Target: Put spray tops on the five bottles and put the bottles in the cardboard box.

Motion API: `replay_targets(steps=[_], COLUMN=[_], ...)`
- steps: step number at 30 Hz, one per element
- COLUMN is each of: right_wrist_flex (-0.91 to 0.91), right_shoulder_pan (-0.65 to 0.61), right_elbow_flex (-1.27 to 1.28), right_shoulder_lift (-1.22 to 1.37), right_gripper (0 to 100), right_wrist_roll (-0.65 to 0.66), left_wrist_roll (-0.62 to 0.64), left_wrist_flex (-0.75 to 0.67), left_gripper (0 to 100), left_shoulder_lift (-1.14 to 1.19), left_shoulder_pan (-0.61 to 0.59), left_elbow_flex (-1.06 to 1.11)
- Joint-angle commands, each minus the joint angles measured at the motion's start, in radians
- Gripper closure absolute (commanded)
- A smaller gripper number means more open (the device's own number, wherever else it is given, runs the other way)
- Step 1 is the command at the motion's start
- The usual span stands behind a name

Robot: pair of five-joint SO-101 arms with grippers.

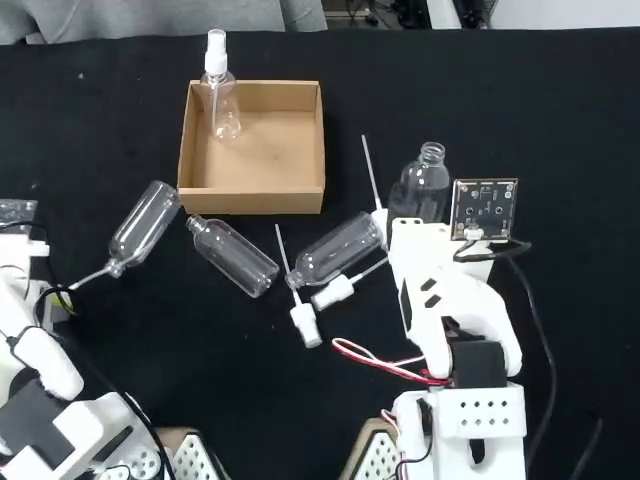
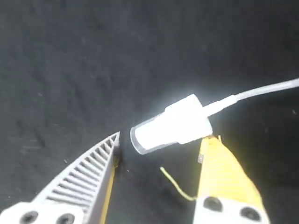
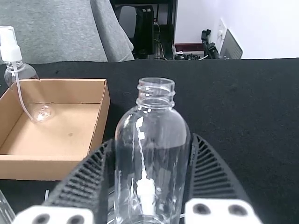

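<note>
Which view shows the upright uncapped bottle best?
Right wrist view: the uncapped bottle stands close, open neck plain, within the right gripper. High view has it partly behind that arm. Left wrist view: a spray top.

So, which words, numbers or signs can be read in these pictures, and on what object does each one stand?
No text can be read in these pictures.
Cardboard box: plain walls, no print.
Upright bottle and the other bottles: clear, no labels.
Spray top: plain white, no marks.
Circuit board: its marks are too small to read.
</note>
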Motion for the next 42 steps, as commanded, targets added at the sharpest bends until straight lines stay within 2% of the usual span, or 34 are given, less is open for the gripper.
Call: replay_targets(steps=[1,5,9,12,17,30,33,39,42], right_wrist_flex=[-0.032,-0.032,-0.032,-0.032,-0.032,-0.032,-0.032,-0.032,-0.032], right_shoulder_pan=[0.014,0.014,0.014,0.014,0.014,0.014,0.014,0.014,0.014], right_elbow_flex=[-0.004,-0.004,-0.004,-0.004,-0.004,-0.004,-0.004,-0.004,-0.004], right_shoulder_lift=[-0.013,-0.012,-0.012,-0.012,-0.013,-0.016,-0.016,-0.016,-0.016], right_gripper=[88.1,88.1,88.1,88.1,88.1,88.1,88.1,88.1,88.1], right_wrist_roll=[0.005,0.005,0.005,0.005,0.005,0.005,0.005,0.005,0.005], left_wrist_roll=[0.035,0.066,0.081,0.081,0.109,0.482,0.637,1.023,1.143], left_wrist_flex=[-0.055,-0.117,-0.117,-0.038,0.175,0.43,0.446,0.44,0.44], left_gripper=[75,75,75,75,75,75,75,75,75], left_shoulder_lift=[-0.029,-0.028,-0.037,-0.038,-0.038,-0.028,-0.028,-0.028,-0.028], left_shoulder_pan=[-0.012,-0.012,-0.013,-0.013,-0.013,-0.004,-0.004,-0.008,-0.005], left_elbow_flex=[-0.05,-0.042,-0.041,-0.059,-0.145,-0.302,-0.306,-0.306,-0.306])
